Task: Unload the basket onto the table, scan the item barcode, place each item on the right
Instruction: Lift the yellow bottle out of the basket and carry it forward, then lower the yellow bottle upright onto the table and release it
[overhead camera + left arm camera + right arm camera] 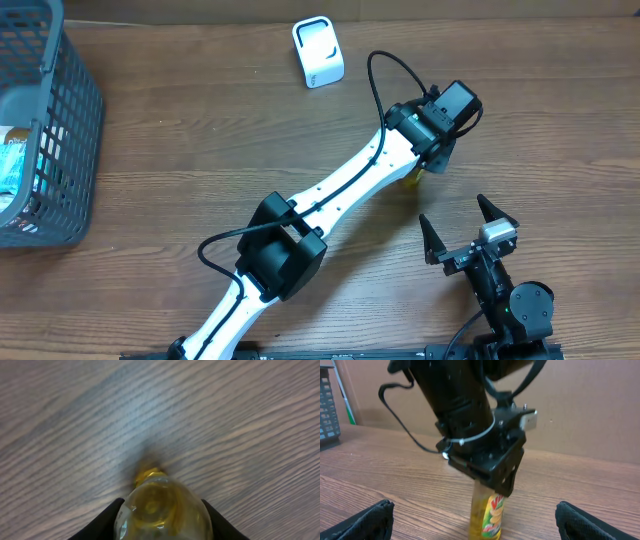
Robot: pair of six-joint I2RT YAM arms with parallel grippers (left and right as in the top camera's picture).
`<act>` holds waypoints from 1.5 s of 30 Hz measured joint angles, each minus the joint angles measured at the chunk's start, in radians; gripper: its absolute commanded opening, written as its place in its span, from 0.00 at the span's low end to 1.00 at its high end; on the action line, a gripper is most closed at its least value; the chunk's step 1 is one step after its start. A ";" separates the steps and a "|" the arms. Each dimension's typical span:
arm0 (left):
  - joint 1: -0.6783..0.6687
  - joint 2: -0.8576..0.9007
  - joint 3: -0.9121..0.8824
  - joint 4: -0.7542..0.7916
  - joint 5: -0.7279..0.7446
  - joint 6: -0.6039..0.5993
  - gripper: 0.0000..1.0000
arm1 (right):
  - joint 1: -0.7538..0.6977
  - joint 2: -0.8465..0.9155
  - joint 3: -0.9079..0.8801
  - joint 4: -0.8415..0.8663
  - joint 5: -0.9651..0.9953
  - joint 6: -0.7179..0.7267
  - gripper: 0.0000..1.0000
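Observation:
The item is a clear bottle of yellow liquid (489,512) with a green, red and yellow label, standing upright on the wooden table. No barcode shows on it. From above only a yellow sliver of the bottle (412,178) peeks out under my left gripper (427,163), which comes down over its top. In the left wrist view the bottle (162,510) fills the gap, and the black fingers (107,520) press on both its sides. My right gripper (452,210) stands wide open in front of the bottle, a short way off, with nothing between its fingers (370,520).
A small white box-shaped device (318,52) stands at the back of the table. A grey plastic basket (60,150) with packets inside sits at the left edge. The left arm (340,195) stretches diagonally across the middle of the table.

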 measured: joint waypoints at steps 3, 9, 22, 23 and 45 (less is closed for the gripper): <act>0.000 0.000 -0.006 0.014 0.008 0.001 0.54 | 0.000 0.000 0.000 -0.001 0.000 0.000 1.00; 0.000 0.000 -0.008 0.013 0.043 0.003 0.77 | 0.000 0.000 0.000 -0.001 0.000 0.000 1.00; 0.000 -0.002 -0.010 0.002 0.132 0.031 1.00 | 0.000 0.000 0.000 0.000 -0.001 -0.001 1.00; 0.000 -0.005 -0.010 -0.004 0.132 0.031 0.99 | 0.000 0.000 0.000 -0.001 0.000 0.000 1.00; 0.030 -0.059 -0.015 -0.058 0.109 0.091 1.00 | 0.000 0.000 0.000 0.000 0.000 0.000 1.00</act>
